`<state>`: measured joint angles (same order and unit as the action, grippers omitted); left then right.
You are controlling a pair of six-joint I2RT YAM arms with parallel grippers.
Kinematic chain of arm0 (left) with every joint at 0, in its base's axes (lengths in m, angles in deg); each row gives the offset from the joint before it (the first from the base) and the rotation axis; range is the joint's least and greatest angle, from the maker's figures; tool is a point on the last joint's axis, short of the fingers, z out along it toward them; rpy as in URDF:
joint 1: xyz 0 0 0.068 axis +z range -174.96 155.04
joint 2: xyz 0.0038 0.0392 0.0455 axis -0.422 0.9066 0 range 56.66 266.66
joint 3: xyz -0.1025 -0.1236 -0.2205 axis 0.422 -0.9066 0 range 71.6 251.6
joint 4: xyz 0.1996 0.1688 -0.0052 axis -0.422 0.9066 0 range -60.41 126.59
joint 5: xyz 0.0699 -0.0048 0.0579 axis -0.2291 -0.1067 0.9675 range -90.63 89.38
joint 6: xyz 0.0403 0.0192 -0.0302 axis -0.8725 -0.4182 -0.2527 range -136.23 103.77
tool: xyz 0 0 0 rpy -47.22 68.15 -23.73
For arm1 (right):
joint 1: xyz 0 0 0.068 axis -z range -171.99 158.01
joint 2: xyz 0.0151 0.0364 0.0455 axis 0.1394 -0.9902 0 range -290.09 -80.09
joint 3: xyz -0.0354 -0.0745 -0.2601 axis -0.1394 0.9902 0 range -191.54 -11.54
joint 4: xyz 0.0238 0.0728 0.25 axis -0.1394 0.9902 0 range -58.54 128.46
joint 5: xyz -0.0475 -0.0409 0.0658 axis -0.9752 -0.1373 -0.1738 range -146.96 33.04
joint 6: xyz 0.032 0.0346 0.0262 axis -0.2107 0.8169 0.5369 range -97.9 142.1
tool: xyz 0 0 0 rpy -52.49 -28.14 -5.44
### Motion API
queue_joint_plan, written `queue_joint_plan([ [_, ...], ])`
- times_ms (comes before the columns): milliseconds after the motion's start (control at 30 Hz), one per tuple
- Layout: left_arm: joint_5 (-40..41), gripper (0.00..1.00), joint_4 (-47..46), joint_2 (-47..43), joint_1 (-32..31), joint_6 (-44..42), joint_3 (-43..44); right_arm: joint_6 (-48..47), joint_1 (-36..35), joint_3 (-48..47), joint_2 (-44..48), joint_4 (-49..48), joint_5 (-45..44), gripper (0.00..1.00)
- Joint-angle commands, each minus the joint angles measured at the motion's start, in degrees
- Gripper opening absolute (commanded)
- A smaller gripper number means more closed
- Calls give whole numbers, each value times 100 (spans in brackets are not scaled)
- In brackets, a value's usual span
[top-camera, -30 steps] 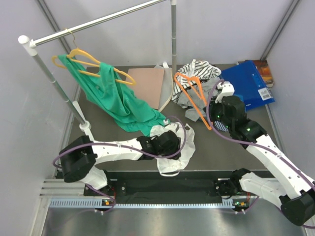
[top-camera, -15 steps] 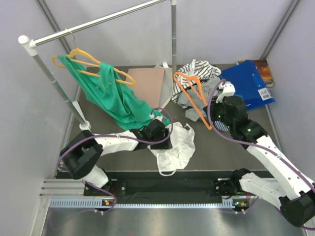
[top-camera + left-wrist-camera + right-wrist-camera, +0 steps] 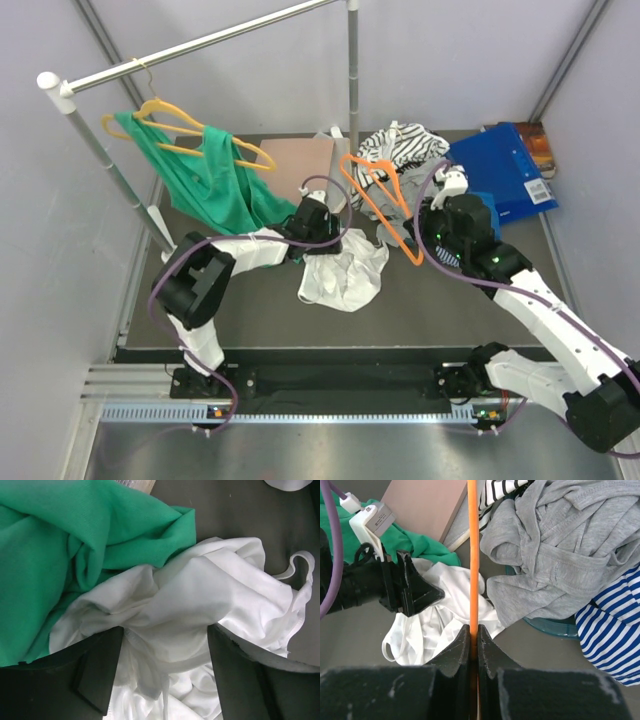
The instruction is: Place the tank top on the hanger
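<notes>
Overhead, the tank top (image 3: 343, 278) sits crumpled mid-desk (image 3: 460, 300). Its far-left edge is at the left gripper (image 3: 318, 245), just right of the green garment (image 3: 205, 185). The right gripper (image 3: 420, 238) meets the hanger (image 3: 372, 195). A blue folder (image 3: 500, 165) at far right bears a white label, unreadable. Only the left wrist view shows that gripper's fingers (image 3: 95, 672) open, with a bunch of white fabric between them. Only the right wrist view shows its fingers (image 3: 457, 650) pressed together on the hanger's orange bar, beside a grey garment (image 3: 545, 570).
</notes>
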<state>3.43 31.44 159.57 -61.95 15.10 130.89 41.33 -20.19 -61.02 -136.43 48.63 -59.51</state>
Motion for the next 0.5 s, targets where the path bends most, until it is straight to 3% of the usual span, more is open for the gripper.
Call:
queue_joint_plan([
  [0,211,77,-17,-552,-1,-628,-239,38,78,-98,53,-478,17,0],
  [267,52,88,44,-2729,-501,-638,-1858,3,105,-203,-123,-548,70,0],
  [467,-352,73,-140,-3252,-519,-418,-2562,29,114,-221,-281,-662,210,0],
])
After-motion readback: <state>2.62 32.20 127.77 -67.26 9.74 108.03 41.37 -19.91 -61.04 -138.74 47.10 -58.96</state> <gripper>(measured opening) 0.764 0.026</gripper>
